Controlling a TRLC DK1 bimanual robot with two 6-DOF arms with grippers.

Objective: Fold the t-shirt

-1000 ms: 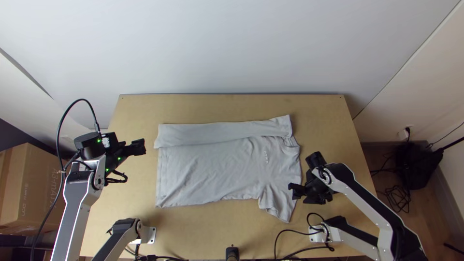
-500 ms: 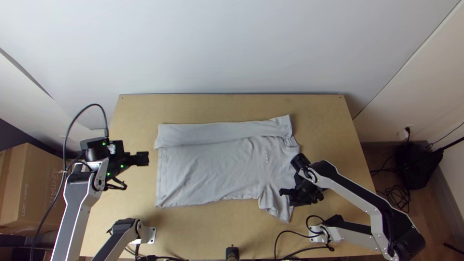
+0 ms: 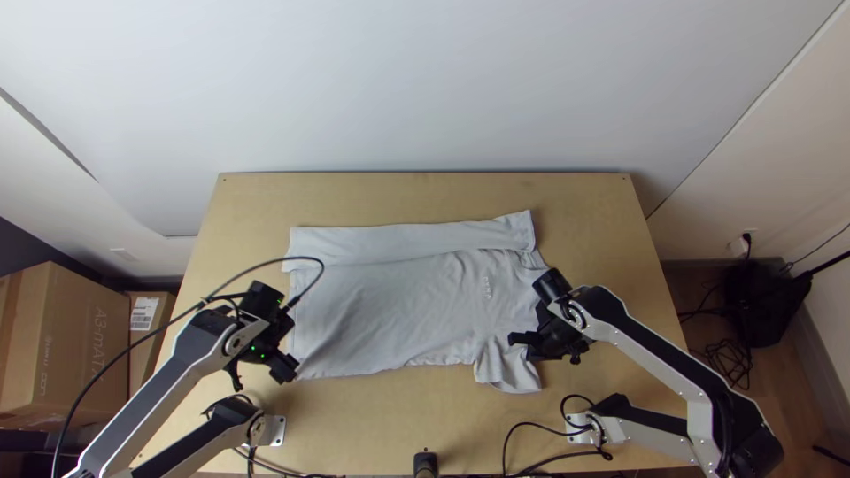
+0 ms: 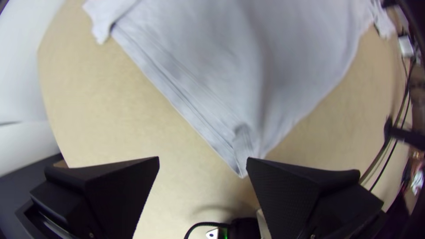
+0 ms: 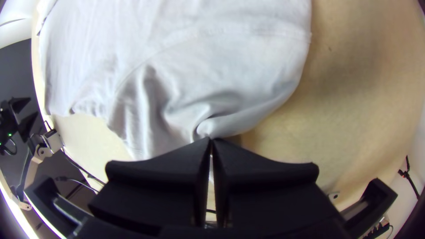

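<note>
One sleeve [image 3: 507, 370] is pinched in the closed right tool [image 5: 211, 138], lower right from above; left tool [image 4: 203, 158], lower left, gapes empty. One-sided lifting could skew the t-shirt [image 3: 398, 310].

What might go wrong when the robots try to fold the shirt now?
The right gripper pinches just a bit of cloth by the sleeve, so it might slip out.

The left gripper is open, with the shirt's bottom corner close to one finger instead of in the middle, so it might miss or push it.

The far side is folded in a strip; a hard tug could pull that crooked.
</note>
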